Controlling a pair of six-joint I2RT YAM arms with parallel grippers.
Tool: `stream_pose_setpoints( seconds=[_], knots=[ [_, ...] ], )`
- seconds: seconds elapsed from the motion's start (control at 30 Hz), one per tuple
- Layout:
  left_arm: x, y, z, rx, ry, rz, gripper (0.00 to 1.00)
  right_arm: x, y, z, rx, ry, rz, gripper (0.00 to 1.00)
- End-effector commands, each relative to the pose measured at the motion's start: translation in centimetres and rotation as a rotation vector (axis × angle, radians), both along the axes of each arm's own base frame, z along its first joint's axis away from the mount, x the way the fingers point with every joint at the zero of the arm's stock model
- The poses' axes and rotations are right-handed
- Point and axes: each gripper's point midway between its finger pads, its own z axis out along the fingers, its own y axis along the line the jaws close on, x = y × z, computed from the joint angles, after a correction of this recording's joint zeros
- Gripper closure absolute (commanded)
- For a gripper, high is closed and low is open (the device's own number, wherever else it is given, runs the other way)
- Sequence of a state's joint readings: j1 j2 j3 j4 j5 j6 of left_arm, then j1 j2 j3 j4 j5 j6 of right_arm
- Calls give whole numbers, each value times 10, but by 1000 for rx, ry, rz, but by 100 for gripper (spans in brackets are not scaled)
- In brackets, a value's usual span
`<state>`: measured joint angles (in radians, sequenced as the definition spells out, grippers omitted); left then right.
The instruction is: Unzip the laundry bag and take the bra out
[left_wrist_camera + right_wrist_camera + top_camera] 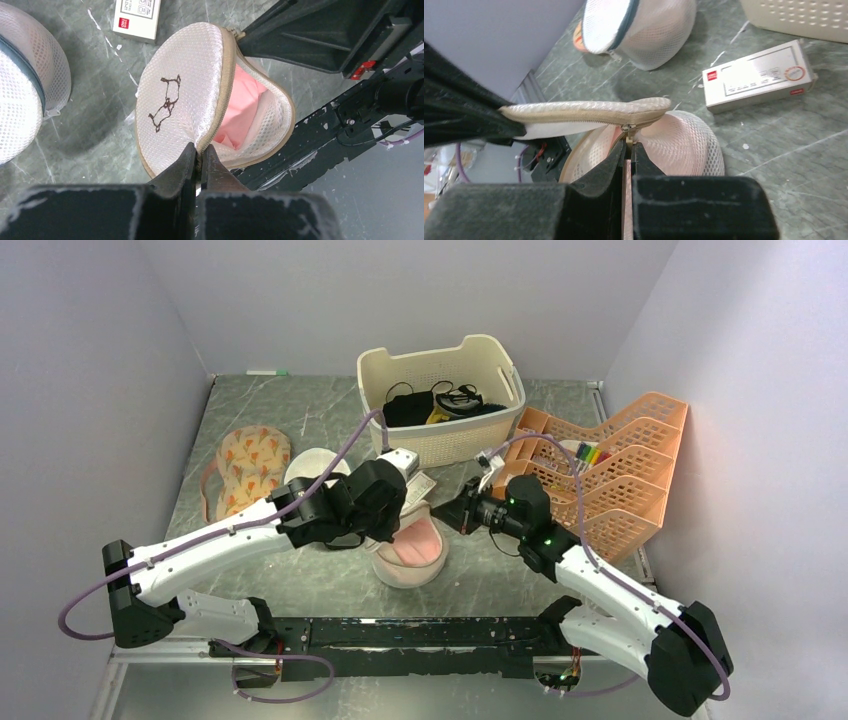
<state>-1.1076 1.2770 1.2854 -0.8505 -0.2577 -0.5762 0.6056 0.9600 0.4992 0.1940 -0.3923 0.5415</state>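
Nearest the arm bases, the laundry bag (410,558) stands on the table between your two arms, part unzipped, its flat marked face tipped up like a lid; the pink bra (245,110) shows in the gap and lies wholly inside. Your left gripper (198,152) is pinched tight on the beige zip edge of that lid; your right gripper (629,147) is closed on the zipper pull (627,128), which hangs from the slider on the raised edge.

The likeliest trouble is the pull; it is a thin tab held only at the fingertips, and a tug off the line of the track could slide it out or jam the slider on the curve. Nothing pins the drum itself; if you pull harder than the left hold resists, I judge the whole bag will lift or skid rather than open. The soft mesh may also work out of the left fingers. The bra sits close under the track; loose fabric could catch in the slider. Both wrists crowd the same spot, so a wide sweep risks a knock between them.

Just beyond lies a small white box (756,75); a dragged bag could shove it. Farther back sits a plain white mesh bag (644,25); it is not your target.
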Motion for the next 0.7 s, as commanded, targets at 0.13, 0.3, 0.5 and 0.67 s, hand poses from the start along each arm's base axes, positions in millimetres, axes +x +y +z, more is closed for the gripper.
stream_pose_setpoints(
  seconds=[0.13, 0.3, 0.5, 0.67],
  knots=[
    [-2, 3, 1, -8, 7, 11, 63, -36, 16, 37, 152, -118, 239, 100],
    [5, -7, 2, 7, 4, 9, 39, -55, 19, 47, 212, -146, 336, 100],
    [10, -13, 7, 27, -6, 2, 33, -57, 19, 49, 195, -143, 348, 100],
    [11, -13, 11, 10, -20, 1, 51, -58, 19, 48, 199, -144, 349, 100]
  ],
)
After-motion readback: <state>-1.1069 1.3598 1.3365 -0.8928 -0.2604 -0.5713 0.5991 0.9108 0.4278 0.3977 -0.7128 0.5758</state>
